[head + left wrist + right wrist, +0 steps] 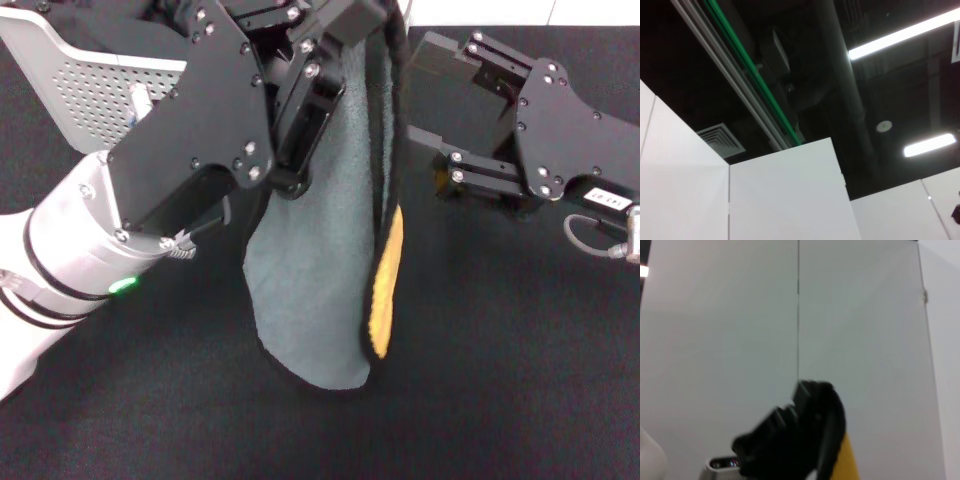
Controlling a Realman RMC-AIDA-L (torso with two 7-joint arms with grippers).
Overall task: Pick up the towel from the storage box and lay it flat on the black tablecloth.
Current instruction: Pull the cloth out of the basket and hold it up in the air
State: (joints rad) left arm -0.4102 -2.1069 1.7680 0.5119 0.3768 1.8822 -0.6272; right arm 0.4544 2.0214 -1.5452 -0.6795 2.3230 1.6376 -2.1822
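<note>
The towel (pixel 325 240) hangs in the air over the black tablecloth (pixel 500 390), grey-green with a black hem and a yellow underside showing along its right edge. My left gripper (pixel 338 40) is shut on the towel's top edge and holds it up. My right gripper (pixel 418 95) is open just right of the towel's hemmed edge, one finger high and one low, not touching it as far as I can see. The storage box (pixel 90 85) stands at the far left behind my left arm. The right wrist view shows a strip of the towel's yellow side (pixel 849 460).
The left arm's white forearm (pixel 60 260) crosses the left of the head view. The left wrist view shows only ceiling lights and white wall panels (pixel 785 195). The right wrist view shows white wall panels (pixel 740 315).
</note>
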